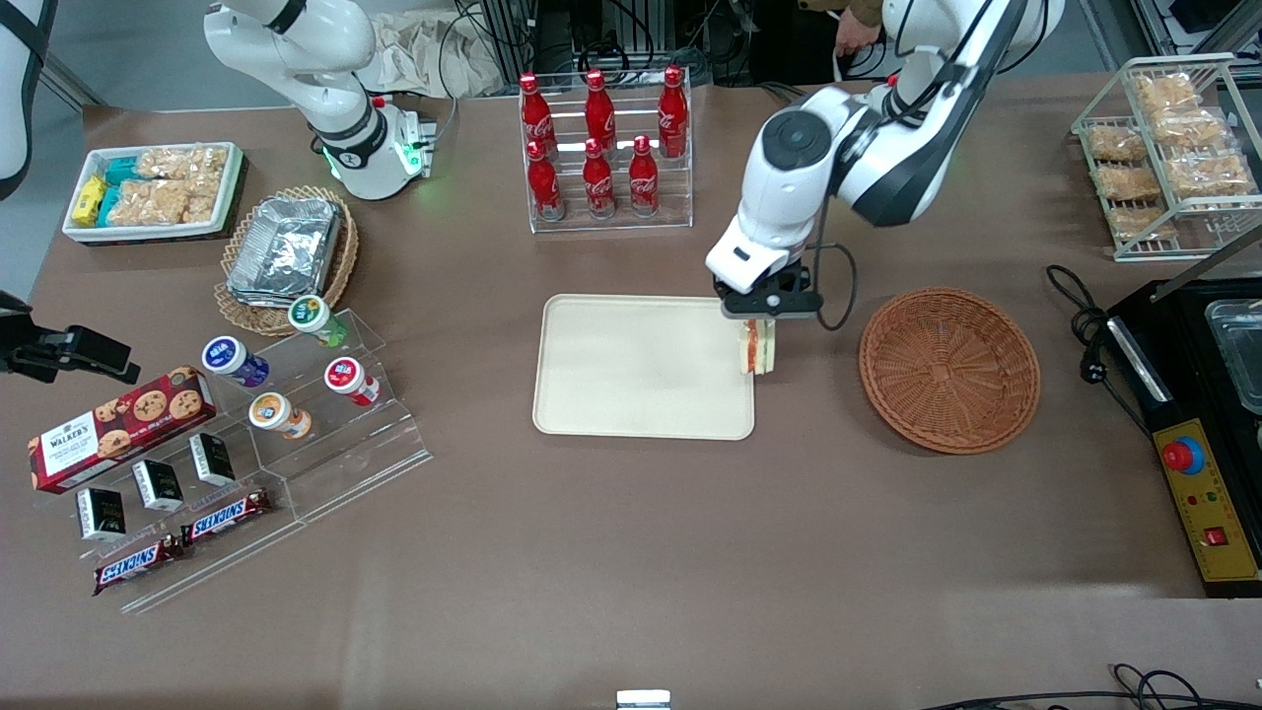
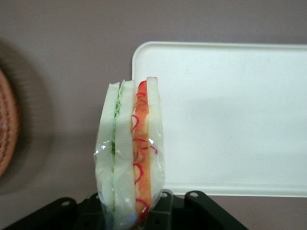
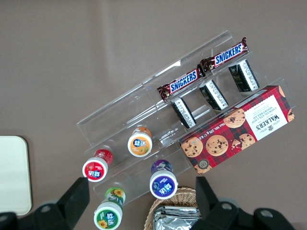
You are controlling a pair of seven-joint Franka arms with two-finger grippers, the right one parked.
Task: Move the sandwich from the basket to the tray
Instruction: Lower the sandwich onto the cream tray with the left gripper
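Half-hidden hand [image 1: 761, 330] clamps the sandwich [image 1: 758, 347] over the tray's [image 1: 631, 375] edge.

End effector [image 1: 761, 325] down, apparently clamped

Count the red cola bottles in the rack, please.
6 bottles in the clear rack: three on its upper step, three on its lower step. The gripper holds the sandwich.

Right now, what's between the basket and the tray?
The sandwich, held by the gripper over the tray's edge nearest the basket; otherwise bare table, per front view.
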